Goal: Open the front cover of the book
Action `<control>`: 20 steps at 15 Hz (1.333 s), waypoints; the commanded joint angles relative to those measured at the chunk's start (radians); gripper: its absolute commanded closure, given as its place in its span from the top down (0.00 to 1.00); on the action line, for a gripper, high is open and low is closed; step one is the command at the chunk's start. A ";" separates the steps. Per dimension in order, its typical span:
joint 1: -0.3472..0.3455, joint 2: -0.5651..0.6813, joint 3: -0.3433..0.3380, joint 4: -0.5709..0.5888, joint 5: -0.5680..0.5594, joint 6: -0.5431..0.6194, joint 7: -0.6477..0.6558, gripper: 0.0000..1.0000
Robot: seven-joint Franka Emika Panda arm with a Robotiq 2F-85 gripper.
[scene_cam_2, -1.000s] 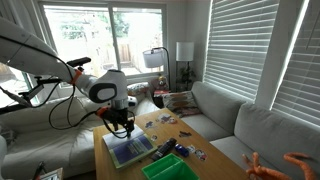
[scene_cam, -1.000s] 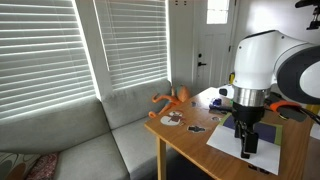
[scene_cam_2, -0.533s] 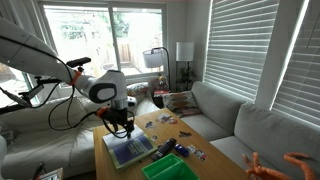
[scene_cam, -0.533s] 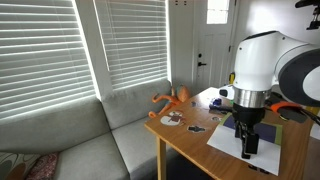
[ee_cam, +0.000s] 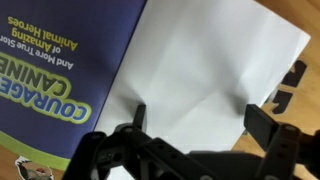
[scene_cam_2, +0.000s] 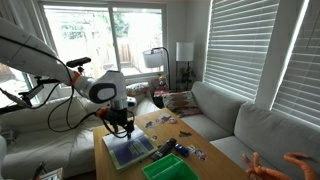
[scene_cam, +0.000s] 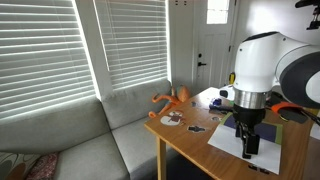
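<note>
The book [ee_cam: 60, 70] lies open and flat on the wooden table. A dark blue title page shows on one side. Beside it lies a white sheet [ee_cam: 200, 60], the white inner side of the front cover; its printed yellow-edged side is hidden. My gripper [ee_cam: 200, 115] is open and empty, its two black fingers spread just above the white sheet. In both exterior views the gripper [scene_cam: 248, 148] [scene_cam_2: 120, 128] points straight down over the book [scene_cam: 232, 140] [scene_cam_2: 128, 150].
A bright green box [scene_cam_2: 168, 168] stands at the table's near end. Small colourful cut-out pieces [scene_cam_2: 165, 122] [scene_cam: 172, 118] lie beside the book. An orange toy [scene_cam: 170, 98] sits at the table edge by the grey sofa [scene_cam: 90, 140].
</note>
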 commanded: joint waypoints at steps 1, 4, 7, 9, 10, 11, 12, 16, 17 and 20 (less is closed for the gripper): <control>0.005 -0.003 0.011 -0.029 -0.085 0.032 0.057 1.00; -0.001 0.007 0.016 -0.027 -0.140 0.035 0.098 1.00; -0.003 0.009 0.013 -0.032 -0.155 0.040 0.127 1.00; -0.004 0.010 0.011 -0.034 -0.156 0.042 0.143 1.00; -0.004 0.010 0.011 -0.034 -0.155 0.043 0.149 1.00; -0.004 0.009 0.011 -0.033 -0.154 0.041 0.154 1.00; -0.003 0.007 0.011 -0.030 -0.151 0.037 0.156 1.00; 0.001 -0.002 0.011 -0.011 -0.133 0.010 0.163 1.00; 0.001 -0.006 0.012 -0.008 -0.137 0.013 0.166 1.00; 0.001 -0.016 0.014 0.005 -0.143 0.011 0.177 1.00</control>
